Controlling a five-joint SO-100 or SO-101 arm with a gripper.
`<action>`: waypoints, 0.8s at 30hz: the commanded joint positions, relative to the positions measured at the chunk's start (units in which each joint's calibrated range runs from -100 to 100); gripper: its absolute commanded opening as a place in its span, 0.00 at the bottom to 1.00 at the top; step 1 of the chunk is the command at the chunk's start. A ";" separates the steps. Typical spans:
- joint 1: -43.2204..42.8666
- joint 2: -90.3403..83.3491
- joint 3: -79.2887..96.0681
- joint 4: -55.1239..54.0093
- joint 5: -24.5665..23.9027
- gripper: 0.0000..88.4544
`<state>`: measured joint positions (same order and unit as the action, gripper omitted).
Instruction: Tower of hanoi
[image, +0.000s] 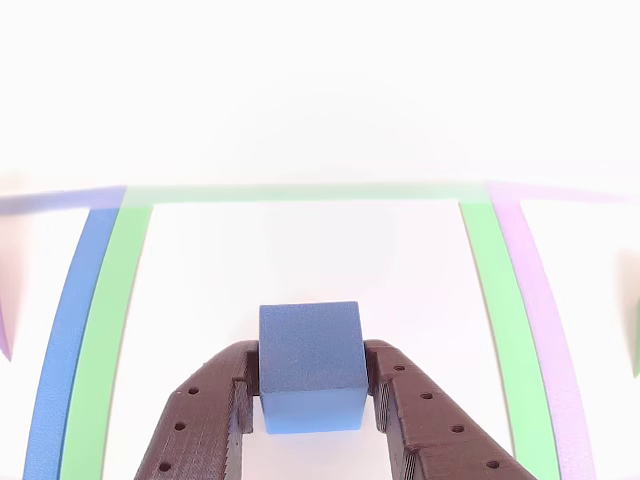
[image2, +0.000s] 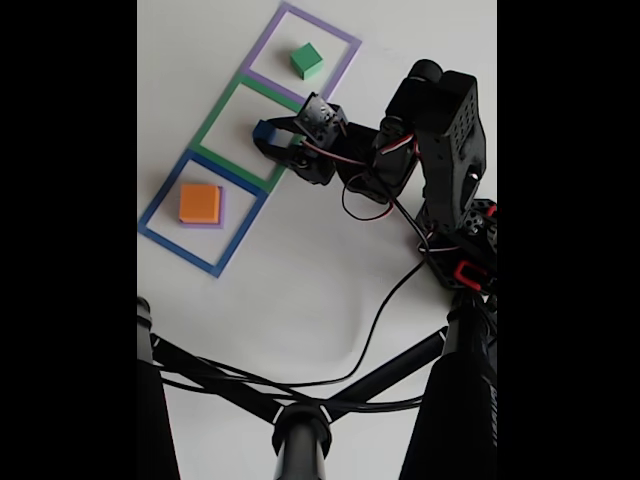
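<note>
Other view, riding close behind the gripper (image: 310, 400): two dark, ribbed printed fingers (image: 205, 420), dotted with small holes, are clamped on the sides of a small blue cube (image: 310, 365). Cube is matte, sharp-edged, faintly grainy. Ahead of the fingertips lies white table (image: 310, 250), bounded by green tape lines (image: 500, 330) to either side and across the far edge; a blue tape strip (image: 70, 340) runs just outside the green on the left of this view, a pale purple one (image: 545, 330) outside on the right.

Fixed view, looking down, gives the wider layout: three tape-outlined squares in a row, blue (image2: 203, 211), green (image2: 250, 134) and purple (image2: 303, 50). Gripper (image2: 268, 135) with the blue cube (image2: 267, 131) sits over the green square; whether the cube touches the table cannot be told. In the purple square, beyond the gripper, one green block (image2: 306, 60) lies alone. In the blue square, on the gripper's other side, one orange-yellow block (image2: 199, 203) rests on a wider purple block (image2: 221, 208), only a purple margin showing. Four blocks counted. Black arm (image2: 445, 140), red and black wires, black stand tubes (image2: 300, 400) below.
</note>
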<state>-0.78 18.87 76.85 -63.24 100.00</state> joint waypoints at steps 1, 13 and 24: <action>1.26 -0.26 -1.39 -1.53 0.00 0.14; 1.74 -10.19 0.06 4.05 0.00 0.32; 6.91 -51.93 -8.30 62.03 0.00 0.21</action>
<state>3.89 -16.59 75.20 -26.65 100.00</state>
